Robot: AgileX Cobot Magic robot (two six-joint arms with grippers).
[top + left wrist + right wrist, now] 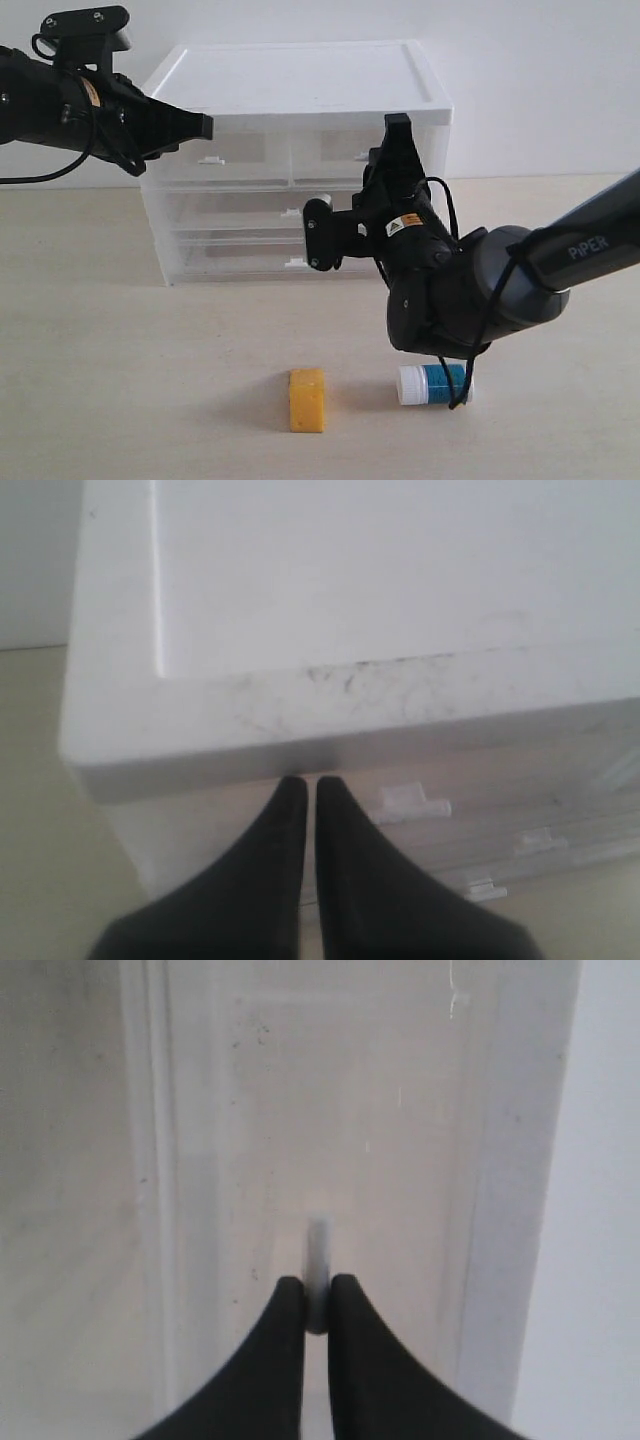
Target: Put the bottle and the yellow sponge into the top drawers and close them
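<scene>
Right wrist view: gripped handle [317, 1245] with right pincer [318, 1295]. Held left pincer [303, 790] closed by chest [350, 630]. Overhung bottle [432, 381] beside yellow sponge [307, 400].

Sponge [307, 400] lies left of bottle [430, 384], before chest [300, 90].

Translucent plastic drawers [255, 150], porous foam sponge [307, 400]
</scene>
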